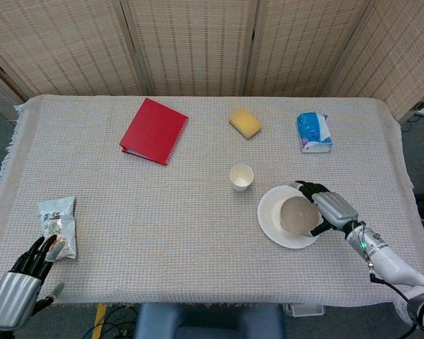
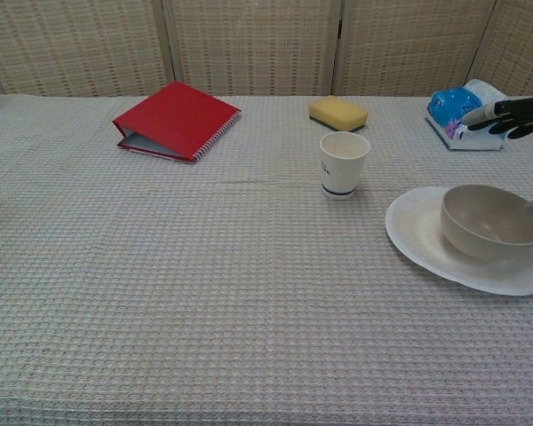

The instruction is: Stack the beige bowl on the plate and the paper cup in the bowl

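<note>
The beige bowl [image 2: 493,220] sits upright on the white plate [image 2: 422,232], toward the plate's right side. Your right hand [image 1: 326,209] is above and just beside the bowl's right edge; in the chest view its dark fingertips [image 2: 506,113] are raised clear of the rim, with the fingers apart and nothing between them, so the hand is released. One light fingertip shows at the frame edge close to the bowl's right rim; contact there cannot be determined.

The paper cup [image 2: 344,163] stands upright on the tablecloth [image 1: 162,205], to the left of the plate and apart from it. It is white with a dark band near the base.

Your left hand [image 1: 22,281] is held above the near left corner of the table, seen only in the head view. Its dark fingers point toward a small clear snack packet [image 1: 57,224] and reach over its near end; whether they are touching it cannot be determined. The fingers are extended and hold nothing.

Further back on the table, a red ring binder [image 2: 176,121] lies flat at the left, a yellow sponge [image 2: 338,113] lies behind the cup, and a blue tissue pack [image 2: 462,115] lies at the far right, behind the plate. A woven folding screen [image 1: 198,42] stands behind the table.
</note>
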